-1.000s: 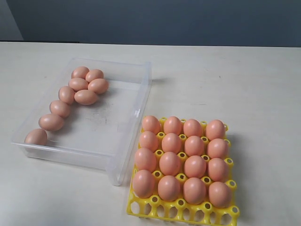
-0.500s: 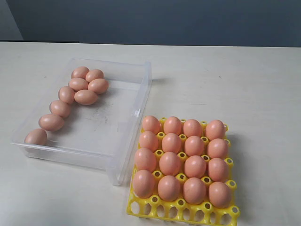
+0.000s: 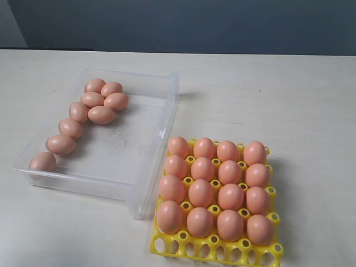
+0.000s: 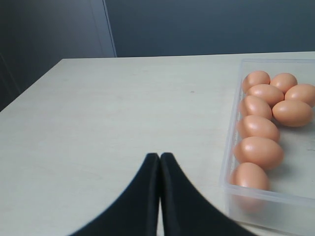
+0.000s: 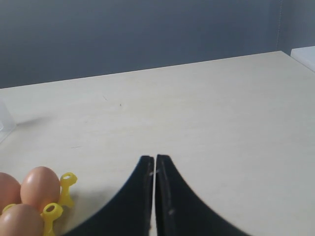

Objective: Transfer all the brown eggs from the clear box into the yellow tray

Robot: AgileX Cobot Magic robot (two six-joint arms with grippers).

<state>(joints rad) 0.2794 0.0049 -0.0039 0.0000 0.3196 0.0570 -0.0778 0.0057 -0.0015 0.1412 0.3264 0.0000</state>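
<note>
left gripper (image 4: 159, 158): together, empty | right gripper (image 5: 153, 159): together, empty | brown eggs (image 3: 102, 114): nine in clear box (image 3: 130, 147), sixteen in yellow tray (image 3: 214, 241)

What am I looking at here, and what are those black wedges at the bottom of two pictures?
This is a robot with two arms. The wide picture comes from a camera off the arms: a clear box holds nine brown eggs, and the yellow tray beside it holds sixteen, its nearest row of cups empty. The other two pictures come from cameras on the wrists. The black wedges are each arm's pincer: the left pincer near the box, the right pincer near the tray. Both are shut and hold nothing.
</note>
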